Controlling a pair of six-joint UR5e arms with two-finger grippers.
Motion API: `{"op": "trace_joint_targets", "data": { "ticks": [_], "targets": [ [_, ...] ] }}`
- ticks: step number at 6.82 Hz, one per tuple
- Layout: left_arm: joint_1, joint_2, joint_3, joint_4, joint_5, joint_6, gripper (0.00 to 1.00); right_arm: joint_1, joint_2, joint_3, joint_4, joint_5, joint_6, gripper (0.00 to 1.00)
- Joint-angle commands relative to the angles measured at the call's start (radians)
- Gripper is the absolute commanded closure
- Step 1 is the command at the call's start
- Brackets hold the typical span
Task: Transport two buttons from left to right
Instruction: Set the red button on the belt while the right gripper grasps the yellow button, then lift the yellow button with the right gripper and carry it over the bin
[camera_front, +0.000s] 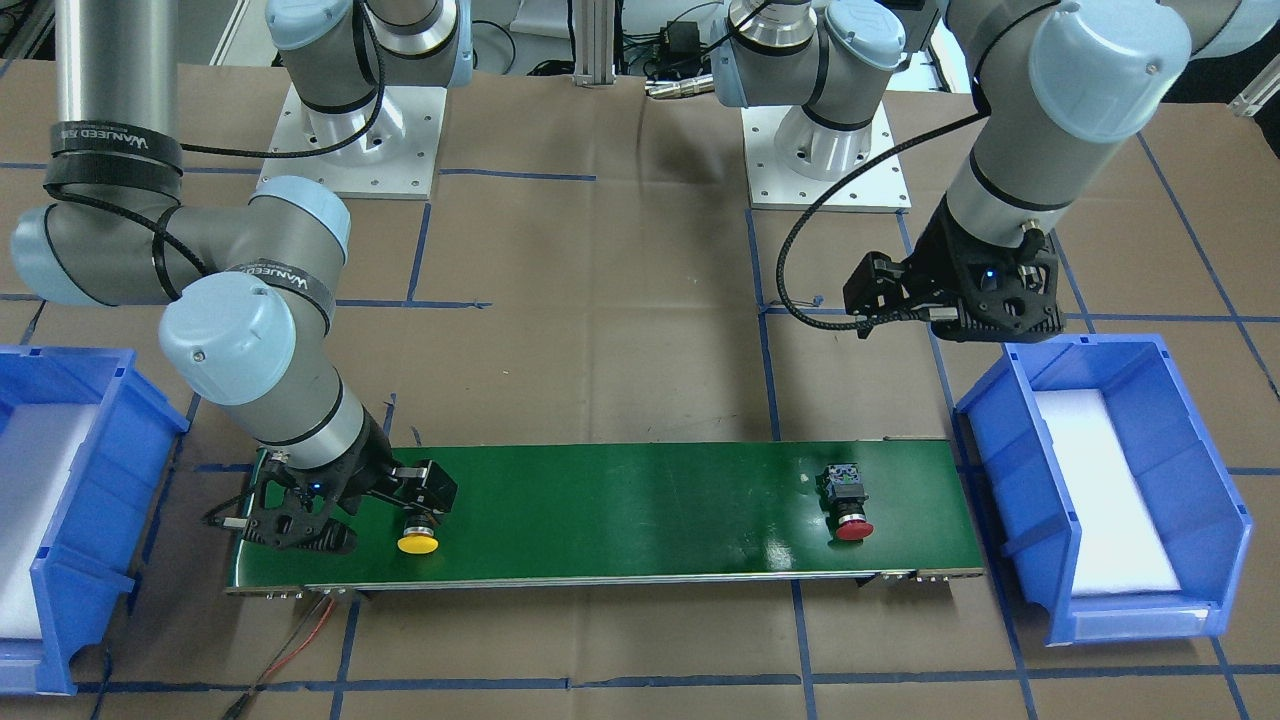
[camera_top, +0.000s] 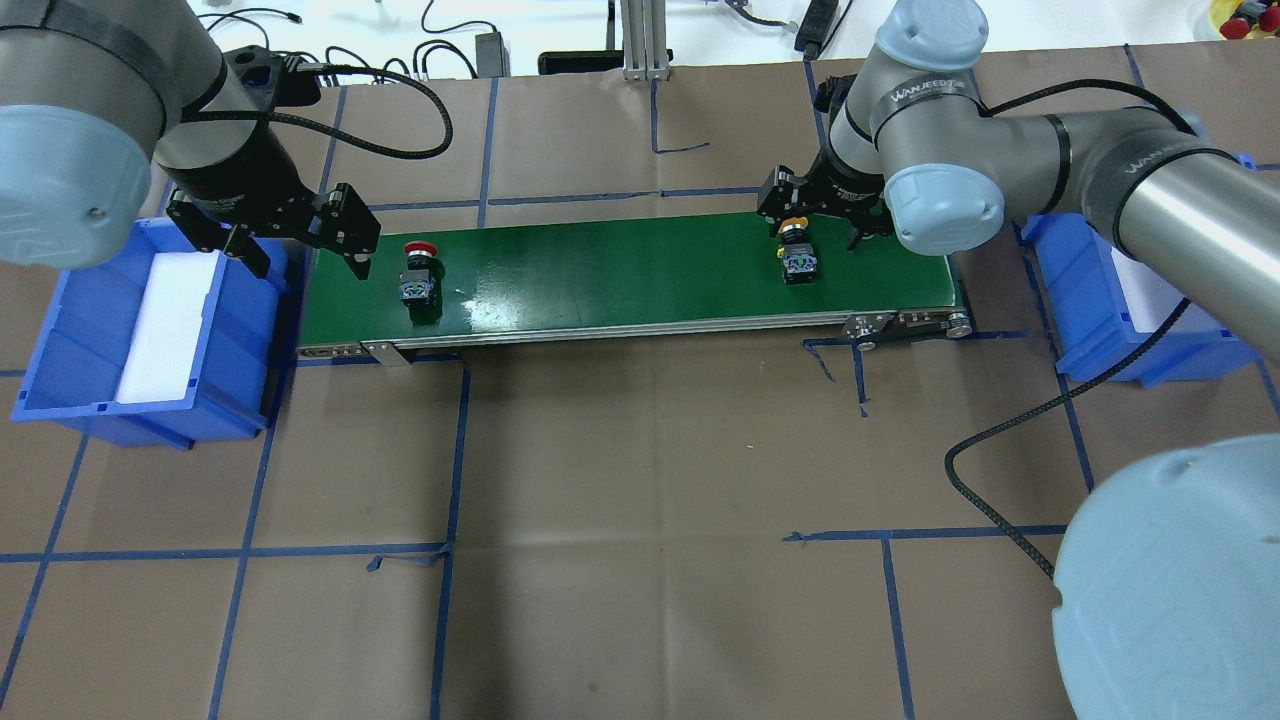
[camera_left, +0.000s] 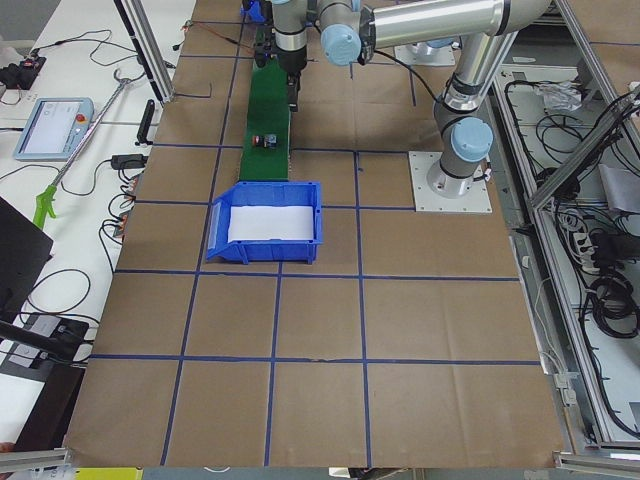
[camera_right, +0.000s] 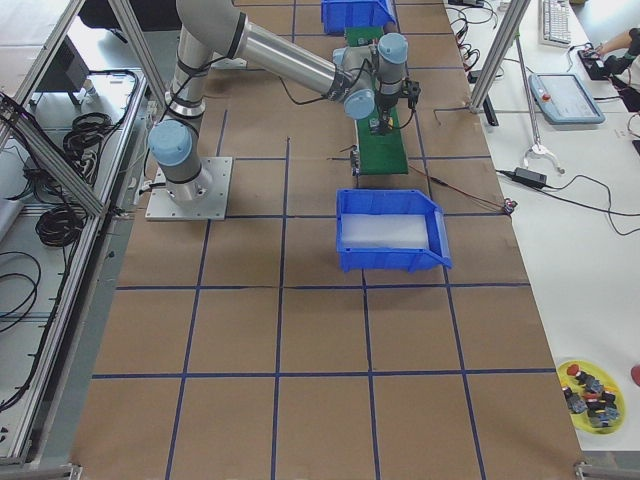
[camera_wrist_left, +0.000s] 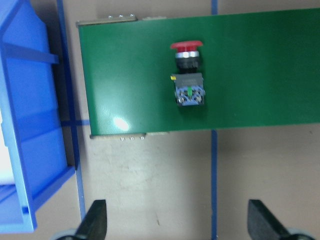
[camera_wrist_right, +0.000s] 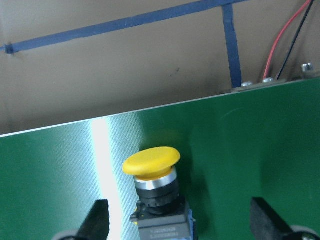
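Starting at the right gripper (camera_wrist_right: 179, 220): find it low over the right end of the green belt (camera_front: 620, 500), fingers (camera_wrist_right: 97, 222) spread wide, gripping nothing. See the yellow button (camera_wrist_right: 151, 162) between those fingers, apart from both. Note its position: on its side on the belt, cap turned to the edge far from the robot, boxy body toward the near edge.

Moving to the left gripper (camera_wrist_left: 177, 222): find it held above the belt's left end, fingers likewise spread wide and empty. Locate the red button (camera_wrist_left: 187, 75) on the left part of the belt, apart from this gripper, on its side, cap also toward the far edge. Note the two buttons well apart from each other.

Moving outward, find the left blue bin (camera_top: 60, 340) just beside the belt's left end, white liner (camera_top: 165, 320) inside. Find the right blue bin (camera_top: 1080, 290) just beside the right end.
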Motion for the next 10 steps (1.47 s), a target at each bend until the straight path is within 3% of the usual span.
{"op": "trace_joint_targets", "data": {
  "ticks": [1, 2, 3, 4, 5, 6, 7, 9, 10],
  "targets": [
    [-0.007, 0.033, -0.011, -0.027, -0.004, -0.017, 0.0, 0.005, 0.029, -0.001, 0.0, -0.008, -0.001, 0.01],
    [-0.01, 0.03, -0.001, -0.029, -0.004, -0.022, 0.0, 0.005, 0.028, -0.007, 0.012, -0.016, -0.001, 0.48],
    [-0.013, 0.029, 0.007, -0.027, -0.004, -0.023, 0.0, 0.005, 0.028, -0.002, 0.017, -0.018, -0.011, 0.73],
    [-0.034, 0.023, 0.009, -0.027, -0.006, -0.057, 0.0, 0.005, 0.023, -0.004, 0.029, -0.018, -0.014, 0.91],
    [-0.054, 0.022, 0.009, -0.024, -0.004, -0.078, 0.0, 0.005, 0.01, -0.017, 0.097, -0.024, -0.037, 0.97],
    [-0.058, 0.022, 0.01, -0.024, -0.007, -0.079, 0.0, 0.002, -0.028, -0.072, 0.119, -0.116, -0.133, 0.97],
    [-0.059, 0.022, 0.01, -0.024, -0.009, -0.079, 0.0, -0.017, -0.064, -0.141, 0.262, -0.157, -0.183, 0.97],
    [-0.059, 0.022, 0.01, -0.024, -0.009, -0.079, 0.0, -0.183, -0.145, -0.223, 0.429, -0.185, -0.366, 0.97],
    [-0.059, 0.028, 0.01, -0.026, -0.007, -0.079, 0.0, -0.312, -0.18, -0.225, 0.454, -0.185, -0.507, 0.96]
  ]
}}
